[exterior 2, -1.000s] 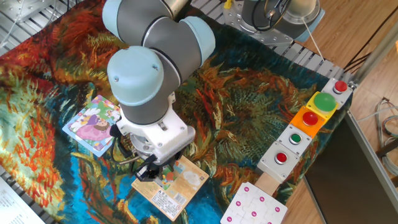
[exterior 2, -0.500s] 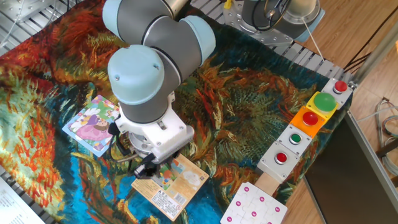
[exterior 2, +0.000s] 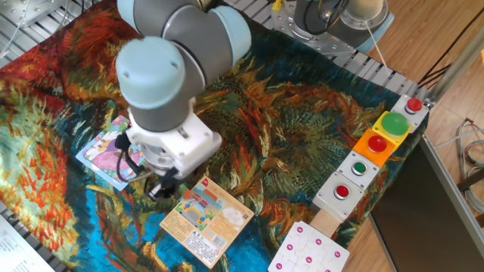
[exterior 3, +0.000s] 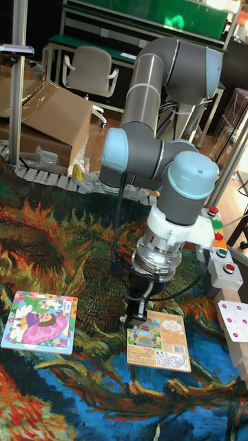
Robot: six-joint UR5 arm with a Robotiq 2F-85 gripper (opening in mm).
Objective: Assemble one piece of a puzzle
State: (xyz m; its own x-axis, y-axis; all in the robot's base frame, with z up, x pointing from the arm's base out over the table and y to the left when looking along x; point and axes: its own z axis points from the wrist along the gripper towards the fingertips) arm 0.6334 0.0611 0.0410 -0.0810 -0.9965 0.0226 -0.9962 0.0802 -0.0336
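We held the gripper (exterior 3: 137, 313) low btwn orange card (exterior 3: 160, 342) & puzzle (exterior 3: 39, 321), presumably carrying the piece; finger state hidden, can't tell.

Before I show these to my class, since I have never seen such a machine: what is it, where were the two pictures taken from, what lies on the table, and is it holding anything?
It is one grey robot arm with pale-blue joint caps, ending in a black two-finger gripper. One camera looks down on the table from above; the taller picture looks across it from the front. On the colourful patterned cloth lie a square pastel cartoon jigsaw puzzle, an orange printed card, a white board with pink dots and a box of coloured push-buttons. The gripper hangs between puzzle and card, at the card's edge. Whether it is shut on a small piece, I cannot tell.
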